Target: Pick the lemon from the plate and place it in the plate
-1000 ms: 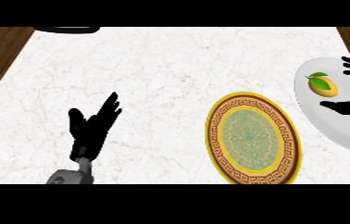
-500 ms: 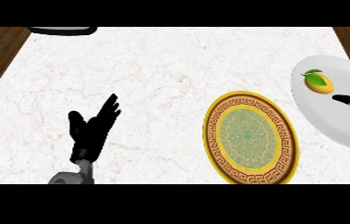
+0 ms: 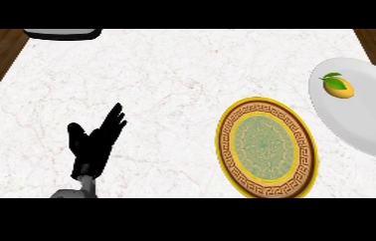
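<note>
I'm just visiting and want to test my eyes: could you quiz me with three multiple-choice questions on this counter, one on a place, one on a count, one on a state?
1. Where is the lemon?
A. on the white plate
B. on the patterned plate
C. in a hand

2. How many plates show?
A. one
B. two
C. three

3. How is the left hand?
A. curled round the lemon
B. open, holding nothing
C. pressing a plate

Answers: 1 A, it lies near that plate's upper rim. 2 B, one white, one gold-rimmed. 3 B, its fingers are straight, at lower left.

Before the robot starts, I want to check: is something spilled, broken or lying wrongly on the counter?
Nothing stands out. The lemon lies intact on the white plate, the patterned plate lies flat beside it, and the left hand rests open.
</note>
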You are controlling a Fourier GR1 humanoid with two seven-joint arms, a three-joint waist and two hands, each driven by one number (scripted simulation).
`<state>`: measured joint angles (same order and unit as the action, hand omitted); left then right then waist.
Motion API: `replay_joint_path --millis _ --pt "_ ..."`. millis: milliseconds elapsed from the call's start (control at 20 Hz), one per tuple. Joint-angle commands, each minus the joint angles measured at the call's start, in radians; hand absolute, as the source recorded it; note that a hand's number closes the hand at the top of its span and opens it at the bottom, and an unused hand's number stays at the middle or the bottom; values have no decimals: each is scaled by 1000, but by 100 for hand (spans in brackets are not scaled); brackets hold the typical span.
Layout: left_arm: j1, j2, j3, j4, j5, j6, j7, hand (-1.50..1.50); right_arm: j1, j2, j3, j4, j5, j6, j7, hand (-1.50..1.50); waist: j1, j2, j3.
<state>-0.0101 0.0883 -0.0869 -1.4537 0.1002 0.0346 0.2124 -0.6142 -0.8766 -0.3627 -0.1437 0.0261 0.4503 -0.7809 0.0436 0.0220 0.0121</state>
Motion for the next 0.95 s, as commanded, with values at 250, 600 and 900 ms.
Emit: replay_joint_path --millis 250,600,900 --pt "-1 5 13 20 4 2 15 0 147 -61 52 -72 41 225 -173 -150 -22 -1 0" --pt "22 2 5 -2 -6 12 20 0 247 -94 90 -120 68 205 -245 -150 -26 -7 0" --pt "36 7 20 12 1 5 2 0 300 -84 95 -127 58 179 -280 -150 -24 -9 0"
